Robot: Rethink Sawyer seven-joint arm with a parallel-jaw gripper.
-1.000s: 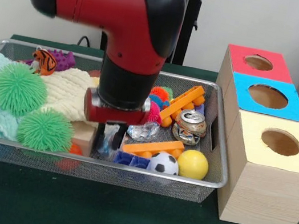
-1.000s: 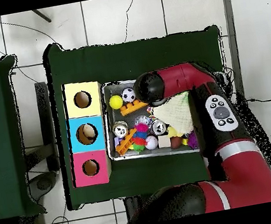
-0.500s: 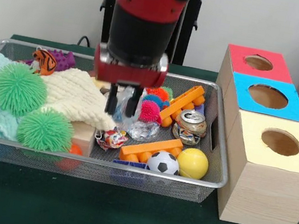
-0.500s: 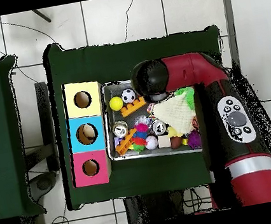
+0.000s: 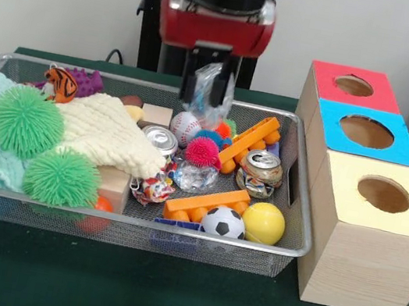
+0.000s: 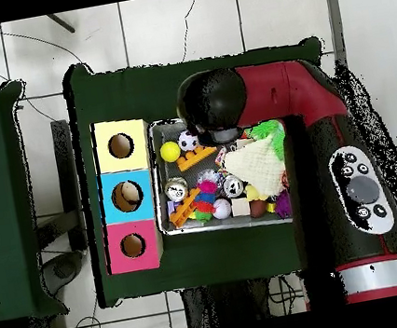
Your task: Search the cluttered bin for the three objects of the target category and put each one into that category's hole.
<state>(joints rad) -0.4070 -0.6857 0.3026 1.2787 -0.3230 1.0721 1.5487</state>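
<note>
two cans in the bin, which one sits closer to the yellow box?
The crushed can with its pull-tab top showing, near the bin's box-side wall. The other can lies mid-bin against the cream cloth.

You are looking at a dark green table sitting against a plain pale wall. White floor tiles are showing around it, with thin cables trailing across them.

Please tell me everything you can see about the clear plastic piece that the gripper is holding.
The clear plastic piece looks like crinkled, see-through wrapping, thin and shiny. The gripper is shut on its upper part, and the rest hangs loose below. It is lifted above the bin, over the front part, and touches only the gripper.
</note>
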